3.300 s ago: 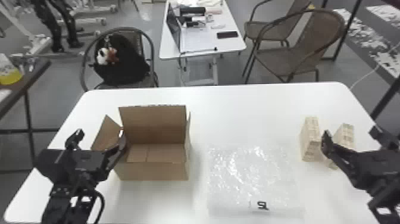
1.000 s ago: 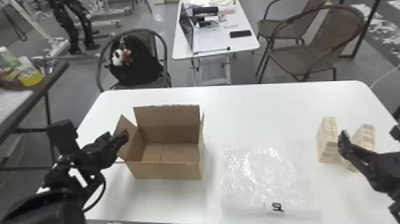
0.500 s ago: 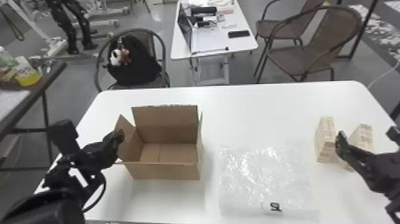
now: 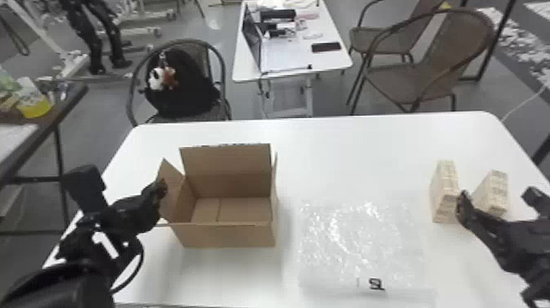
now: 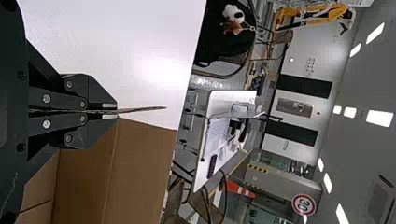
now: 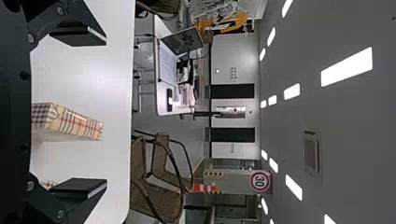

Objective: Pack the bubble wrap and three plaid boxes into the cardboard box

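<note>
Upright plaid box (image 6: pixel 77 124) on white table (image 6: pixel 93 77)

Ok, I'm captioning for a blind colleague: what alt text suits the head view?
Open cardboard box on a white table, its left flap pinched by the left tool. Bubble wrap lies to the box's right; farther right, two plaid boxes stand near the open right tool.

The cardboard box (image 4: pixel 229 236) stands toward the table's (image 4: pixel 348 143) left edge; right of it, the bubble wrap (image 4: pixel 360 241) lies toward the near edge. Two plaid boxes (image 4: pixel 445 188) stand near the right edge.
</note>
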Controlling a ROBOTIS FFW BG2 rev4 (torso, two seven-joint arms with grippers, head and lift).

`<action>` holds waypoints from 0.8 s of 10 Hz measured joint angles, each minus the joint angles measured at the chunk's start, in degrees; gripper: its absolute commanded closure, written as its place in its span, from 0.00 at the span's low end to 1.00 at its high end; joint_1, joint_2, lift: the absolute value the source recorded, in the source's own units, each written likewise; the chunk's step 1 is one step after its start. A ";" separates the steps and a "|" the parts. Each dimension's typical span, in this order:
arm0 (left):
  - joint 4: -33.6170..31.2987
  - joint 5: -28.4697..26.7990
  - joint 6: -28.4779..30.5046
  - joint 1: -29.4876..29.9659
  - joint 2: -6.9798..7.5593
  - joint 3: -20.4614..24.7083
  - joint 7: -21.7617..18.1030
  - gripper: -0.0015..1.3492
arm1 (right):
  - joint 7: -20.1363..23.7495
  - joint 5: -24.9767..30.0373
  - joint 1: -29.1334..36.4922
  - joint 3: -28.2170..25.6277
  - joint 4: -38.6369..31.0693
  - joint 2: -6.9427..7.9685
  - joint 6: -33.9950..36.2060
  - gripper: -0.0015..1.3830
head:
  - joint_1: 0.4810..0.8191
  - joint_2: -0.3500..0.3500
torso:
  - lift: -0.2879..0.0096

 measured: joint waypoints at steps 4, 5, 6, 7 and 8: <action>0.01 -0.39 -0.09 0.06 0.00 -0.20 0.00 0.90 | 0.12 -4.51 -5.86 6.46 6.19 -1.40 4.70 0.16 | 0.63 0.79 | 0.66; 0.01 -0.70 -0.09 0.01 0.00 -0.36 0.00 0.90 | -4.25 -4.11 -6.76 8.45 3.43 -2.20 10.90 0.15 | 0.63 0.80 | 0.66; 0.06 -1.06 -0.08 -0.08 0.00 -0.63 0.00 0.90 | -11.34 -4.27 -7.48 10.37 -0.27 -3.42 19.04 0.16 | 0.63 0.80 | 0.66; 0.10 -1.45 -0.07 -0.13 0.00 -0.99 0.00 0.90 | -14.75 -4.17 -8.79 11.60 -3.45 -4.15 28.15 0.16 | 0.63 0.80 | 0.66; 0.19 -1.63 -0.07 -0.07 0.00 -1.15 0.00 0.90 | -13.85 -4.93 -10.91 12.30 -3.57 -4.29 33.99 0.16 | 0.63 0.81 | 0.66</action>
